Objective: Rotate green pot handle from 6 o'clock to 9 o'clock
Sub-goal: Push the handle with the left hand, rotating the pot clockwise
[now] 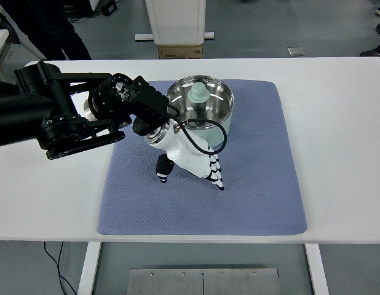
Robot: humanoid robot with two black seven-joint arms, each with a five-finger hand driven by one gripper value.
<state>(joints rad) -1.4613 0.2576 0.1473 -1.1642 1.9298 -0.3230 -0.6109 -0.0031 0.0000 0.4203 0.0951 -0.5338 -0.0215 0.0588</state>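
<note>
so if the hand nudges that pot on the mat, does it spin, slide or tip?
The pot looks wide and low, so tipping seems unlikely. The textured blue mat probably grips its base, so it may turn stiffly rather than slide. Its lid sits down inside and could rattle. The left hand is beside it.

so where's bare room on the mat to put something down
The blue mat is bare along its right side and across the near strip. It is crowded at the far left, where the left robot hand sits against the pot. The white table right of the mat is bare too.
</note>
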